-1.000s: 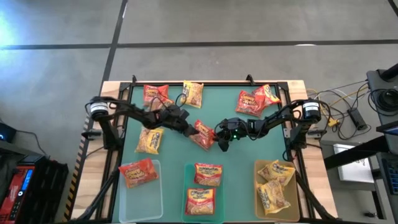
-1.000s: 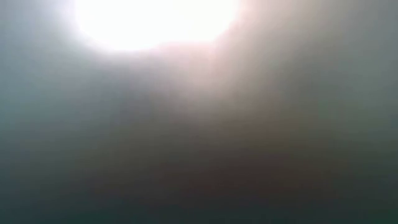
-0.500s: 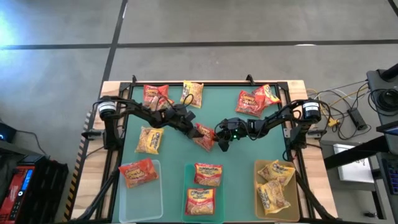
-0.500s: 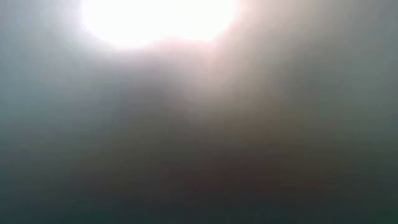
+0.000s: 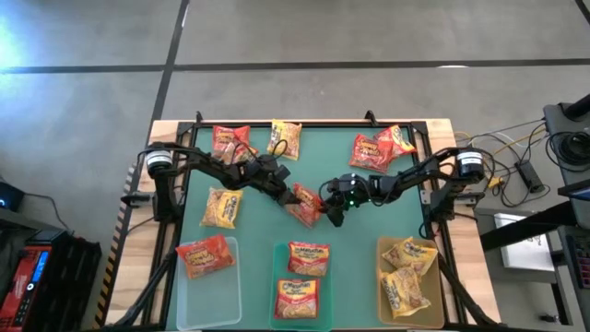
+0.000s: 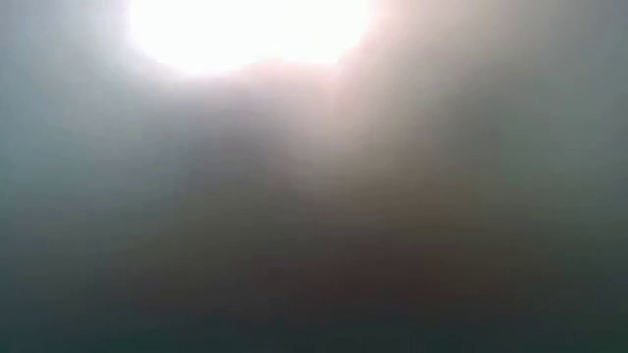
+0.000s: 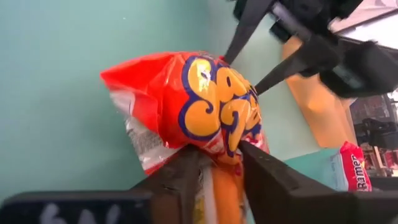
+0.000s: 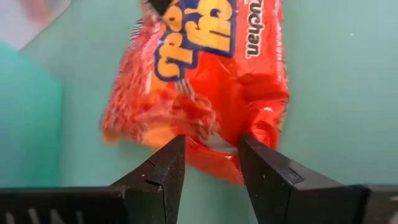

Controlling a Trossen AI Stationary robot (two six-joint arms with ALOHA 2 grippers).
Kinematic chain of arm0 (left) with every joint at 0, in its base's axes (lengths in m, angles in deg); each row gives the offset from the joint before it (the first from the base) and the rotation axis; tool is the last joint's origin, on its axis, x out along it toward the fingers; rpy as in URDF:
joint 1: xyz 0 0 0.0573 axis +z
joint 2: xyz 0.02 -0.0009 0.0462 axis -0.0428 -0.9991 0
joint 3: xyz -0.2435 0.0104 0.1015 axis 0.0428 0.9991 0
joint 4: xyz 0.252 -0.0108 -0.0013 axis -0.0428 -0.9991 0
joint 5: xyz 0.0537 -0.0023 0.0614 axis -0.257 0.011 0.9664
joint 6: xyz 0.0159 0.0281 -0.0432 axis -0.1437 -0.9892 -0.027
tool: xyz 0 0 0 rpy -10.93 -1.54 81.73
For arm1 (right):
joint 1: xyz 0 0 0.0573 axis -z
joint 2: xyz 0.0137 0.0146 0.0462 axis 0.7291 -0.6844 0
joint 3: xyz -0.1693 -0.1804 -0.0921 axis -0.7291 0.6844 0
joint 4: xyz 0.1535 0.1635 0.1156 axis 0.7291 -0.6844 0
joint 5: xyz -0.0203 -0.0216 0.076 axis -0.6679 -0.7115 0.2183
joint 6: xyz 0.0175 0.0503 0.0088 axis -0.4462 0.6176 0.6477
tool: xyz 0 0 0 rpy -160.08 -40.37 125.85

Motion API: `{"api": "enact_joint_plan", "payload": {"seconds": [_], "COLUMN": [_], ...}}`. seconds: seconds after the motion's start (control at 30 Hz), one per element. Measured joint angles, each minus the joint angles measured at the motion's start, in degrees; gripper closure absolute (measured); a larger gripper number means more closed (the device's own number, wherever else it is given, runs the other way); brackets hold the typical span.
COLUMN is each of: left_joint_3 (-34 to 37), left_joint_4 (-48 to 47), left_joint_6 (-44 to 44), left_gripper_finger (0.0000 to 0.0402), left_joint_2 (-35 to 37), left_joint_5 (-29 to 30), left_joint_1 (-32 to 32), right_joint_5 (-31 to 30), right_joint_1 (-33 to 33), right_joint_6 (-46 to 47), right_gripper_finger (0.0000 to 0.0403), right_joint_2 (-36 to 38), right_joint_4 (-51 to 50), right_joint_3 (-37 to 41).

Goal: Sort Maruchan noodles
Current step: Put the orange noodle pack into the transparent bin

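Note:
An orange-red Maruchan noodle packet sits in the middle of the green mat, between my two grippers. My left gripper is shut on its left end and my right gripper is part open at its right end. The left wrist view shows the packet bulging ahead of my left fingers, with the right gripper's dark fingers at its far end. The low view is washed out and shows nothing. My left gripper pinches the packet's crinkled end between its two fingers, coming slanting down from the table's left. Whether the packet is clear of the mat I cannot tell. My right gripper holds its two fingers apart at the packet's opposite end, at its edge. It comes slanting down from the table's right, and the packet stretches away ahead of the fingers.
Loose packets lie at the far left, far right and left. Three bins line the near edge: left with a red packet, middle with two packets, right with yellow ones.
My left gripper has moved toward the table's right and a little down, up to the packet's left end, where its fingers now sit. The packet stays in the middle of the mat, with my right gripper still at its right end.

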Motion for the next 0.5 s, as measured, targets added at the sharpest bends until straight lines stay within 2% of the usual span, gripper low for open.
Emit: {"api": "enact_joint_plan", "payload": {"seconds": [0.17, 0.3, 0.5], "left_joint_3": [0.2, 0.0, -0.2], "left_joint_4": [0.2, 0.1, 0.1], "left_joint_6": [-0.5, -0.4, -0.1], "left_gripper_finger": [0.036, 0.0393, 0.04], "left_joint_2": [0.0, 0.1, 0.6], "left_joint_5": [-0.2, -0.2, -0.5], "left_joint_1": [0.0, 0.0, 0.1], "right_joint_5": [-2.3, -3.0, -3.0], "right_joint_1": [0.0, 0.0, 0.0], "right_joint_6": [-1.9, -2.5, -3.4], "right_gripper_finger": [0.0264, 0.0264, 0.0264], "right_joint_2": [6.9, 11.2, 15.4], "right_joint_4": [-9.6, -11.6, -12.7], "right_joint_3": [0.0, 0.0, 0.1]}}
